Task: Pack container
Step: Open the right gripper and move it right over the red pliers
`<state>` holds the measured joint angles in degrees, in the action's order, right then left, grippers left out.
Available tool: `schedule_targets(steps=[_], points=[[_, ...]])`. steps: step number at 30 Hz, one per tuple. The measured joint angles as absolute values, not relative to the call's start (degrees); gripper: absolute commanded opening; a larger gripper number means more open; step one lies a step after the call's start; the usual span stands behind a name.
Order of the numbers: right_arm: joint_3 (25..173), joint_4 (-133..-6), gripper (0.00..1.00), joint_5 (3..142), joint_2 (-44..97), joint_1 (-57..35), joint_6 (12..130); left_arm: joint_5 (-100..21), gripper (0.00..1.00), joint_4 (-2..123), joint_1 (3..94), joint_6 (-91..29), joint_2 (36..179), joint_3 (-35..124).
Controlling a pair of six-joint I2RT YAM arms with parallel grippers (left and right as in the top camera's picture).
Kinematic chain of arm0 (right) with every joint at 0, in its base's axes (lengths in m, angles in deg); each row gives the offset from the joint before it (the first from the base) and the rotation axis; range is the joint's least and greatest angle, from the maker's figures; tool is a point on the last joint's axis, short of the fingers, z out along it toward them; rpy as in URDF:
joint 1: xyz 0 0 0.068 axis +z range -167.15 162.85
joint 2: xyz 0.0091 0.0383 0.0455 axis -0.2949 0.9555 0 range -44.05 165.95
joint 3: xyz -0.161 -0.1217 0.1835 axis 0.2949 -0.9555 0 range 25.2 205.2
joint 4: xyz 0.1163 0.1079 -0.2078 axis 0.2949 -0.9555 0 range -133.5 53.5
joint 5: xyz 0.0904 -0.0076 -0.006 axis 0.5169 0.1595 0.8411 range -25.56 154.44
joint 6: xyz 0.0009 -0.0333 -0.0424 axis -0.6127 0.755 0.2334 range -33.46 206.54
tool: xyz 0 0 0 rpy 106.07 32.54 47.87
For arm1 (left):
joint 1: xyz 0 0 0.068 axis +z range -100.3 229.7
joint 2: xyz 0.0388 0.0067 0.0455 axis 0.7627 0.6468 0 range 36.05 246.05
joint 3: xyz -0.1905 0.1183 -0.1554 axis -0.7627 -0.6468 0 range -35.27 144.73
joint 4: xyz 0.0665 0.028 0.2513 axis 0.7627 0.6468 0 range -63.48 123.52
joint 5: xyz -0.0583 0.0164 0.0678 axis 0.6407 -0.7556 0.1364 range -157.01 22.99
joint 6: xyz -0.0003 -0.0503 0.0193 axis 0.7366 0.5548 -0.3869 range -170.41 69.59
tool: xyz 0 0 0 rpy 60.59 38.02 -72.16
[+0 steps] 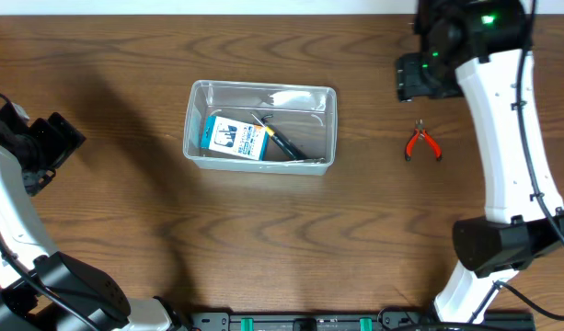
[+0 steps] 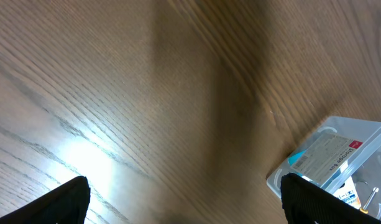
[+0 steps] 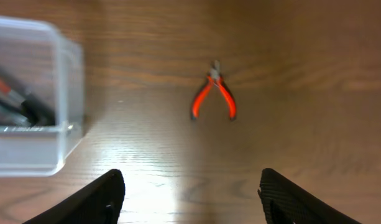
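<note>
The clear plastic container (image 1: 197,119) sits mid-table and holds a blue-and-white box (image 1: 234,138) and a dark tool with an orange tip (image 1: 283,142). Red-handled pliers (image 1: 422,142) lie on the wood to its right. My right gripper (image 1: 416,79) hovers above the table just beyond the pliers, open and empty. In the right wrist view the pliers (image 3: 214,96) lie ahead of the right gripper (image 3: 191,199), with the container (image 3: 66,93) at the left. At the far left my left gripper (image 1: 59,140) is open and empty. The left wrist view has the left gripper (image 2: 187,205) over bare wood and the container (image 2: 283,177) at lower right.
The brown wooden table (image 1: 291,239) extends around the container. The right arm's white links (image 1: 507,138) rise along the right edge, and the left arm (image 1: 10,221) stands at the left edge.
</note>
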<state>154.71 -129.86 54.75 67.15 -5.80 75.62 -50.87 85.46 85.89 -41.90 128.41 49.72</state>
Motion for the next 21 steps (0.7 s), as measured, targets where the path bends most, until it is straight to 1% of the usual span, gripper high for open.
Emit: schedule_targets(steps=[5, 11, 16, 21], points=[[147.3, -128.0, 0.70, 55.5, 67.2, -10.1, 72.5, -50.8, 0.90, 85.5, 85.9, -41.9, 128.4, 49.7], [132.7, -118.6, 0.70, 55.9, 67.2, -11.8, 70.0, -50.9, 0.91, 85.5, 85.9, -41.9, 128.4, 49.7], [123.4, -111.5, 0.72, 56.1, 67.2, -11.8, 67.8, -50.8, 0.90, 85.5, 85.9, -41.9, 128.4, 49.7], [115.0, -103.7, 0.72, 56.3, 67.2, -12.2, 65.4, -50.9, 0.90, 85.5, 85.9, -41.9, 128.4, 49.7]])
